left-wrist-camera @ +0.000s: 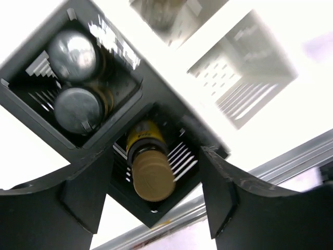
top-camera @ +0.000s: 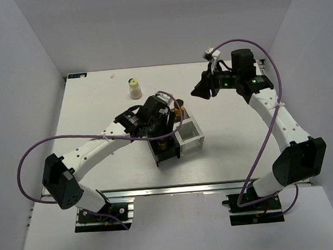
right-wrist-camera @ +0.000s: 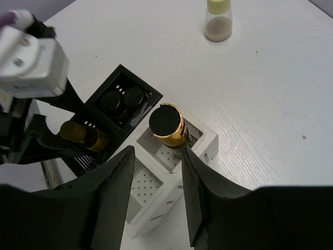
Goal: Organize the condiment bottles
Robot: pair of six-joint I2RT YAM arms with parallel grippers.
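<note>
Two dark bottles (left-wrist-camera: 78,109) with black caps stand together in one cell of the black organizer (left-wrist-camera: 148,99). An amber-yellow bottle (left-wrist-camera: 151,174) with a tan cap leans in its neighbouring cell. My left gripper (left-wrist-camera: 153,208) is open just above that bottle, one finger on each side, not touching it. A bottle with a black cap and gold collar (right-wrist-camera: 166,125) stands in the far cell of the white organizer (right-wrist-camera: 208,141). My right gripper (right-wrist-camera: 156,203) is open and empty above the white organizer. The cream-white bottle (top-camera: 135,88) stands alone on the table at the back.
The black organizer (top-camera: 167,154) and white organizer (top-camera: 198,135) sit side by side at the table's middle. The near white cell (right-wrist-camera: 145,182) holds nothing. An aluminium rail (top-camera: 171,189) runs along the near edge. White walls close in the left, right and back.
</note>
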